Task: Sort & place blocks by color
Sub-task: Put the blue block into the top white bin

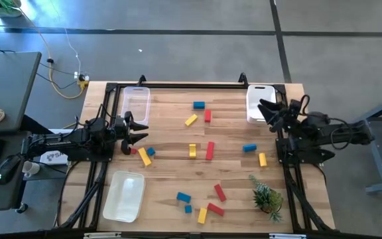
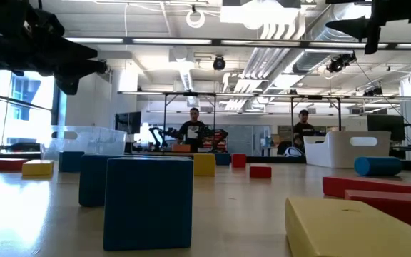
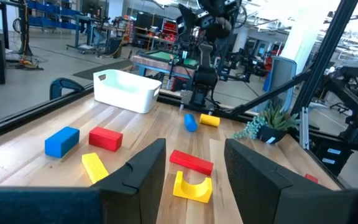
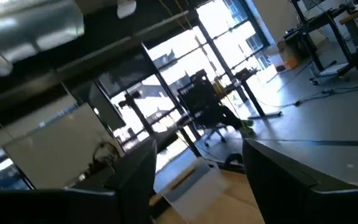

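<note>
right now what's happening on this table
A two-armed robot is set to sort coloured blocks, but nothing is held. The left tool is open at the table's left edge beside a red, yellow and blue block cluster. The right tool is open over the white bin at the far right corner. The remaining blocks lie scattered on the wood; the clear bin and the tray look empty.
</note>
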You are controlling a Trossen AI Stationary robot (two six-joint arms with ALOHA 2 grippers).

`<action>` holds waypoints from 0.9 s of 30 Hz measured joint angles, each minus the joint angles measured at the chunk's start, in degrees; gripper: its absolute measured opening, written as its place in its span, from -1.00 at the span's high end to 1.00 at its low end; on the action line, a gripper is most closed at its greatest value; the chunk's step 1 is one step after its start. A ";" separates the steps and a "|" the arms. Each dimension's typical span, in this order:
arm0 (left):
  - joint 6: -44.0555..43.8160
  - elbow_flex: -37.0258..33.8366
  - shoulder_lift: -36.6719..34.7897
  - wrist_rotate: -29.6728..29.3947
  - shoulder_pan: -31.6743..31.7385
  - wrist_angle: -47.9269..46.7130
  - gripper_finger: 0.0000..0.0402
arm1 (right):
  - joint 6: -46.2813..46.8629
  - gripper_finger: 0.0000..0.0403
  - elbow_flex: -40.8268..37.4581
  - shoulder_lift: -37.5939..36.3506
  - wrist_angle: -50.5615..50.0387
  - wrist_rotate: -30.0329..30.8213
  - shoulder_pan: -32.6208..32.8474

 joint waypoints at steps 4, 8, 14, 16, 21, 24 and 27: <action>-3.89 0.01 0.00 -0.01 -0.01 -0.04 0.24 | 2.49 -0.11 6.53 3.95 -15.15 -0.43 -0.01; -4.85 0.00 0.00 -0.01 0.00 -0.05 0.24 | 5.00 -0.11 12.46 8.41 -28.92 -2.28 -0.01; -4.79 -0.01 -0.01 -0.01 0.00 -0.07 0.24 | 3.62 -0.11 19.88 15.75 -43.04 -5.93 -0.01; -4.77 -0.01 -0.01 -0.01 0.00 -0.07 0.24 | 3.16 -0.11 22.04 18.21 -46.97 -7.60 -0.01; -4.75 0.01 0.01 -0.01 0.00 -0.07 0.24 | 2.03 -0.11 26.46 24.55 -56.37 -13.46 -0.01; -4.75 0.01 -0.01 -0.01 0.00 -0.07 0.24 | 0.15 -0.11 27.92 28.51 -59.56 -17.88 -0.01; -4.75 0.00 -0.01 -0.01 -0.02 -0.07 0.24 | -2.41 -0.11 28.37 32.28 -61.25 -22.02 0.00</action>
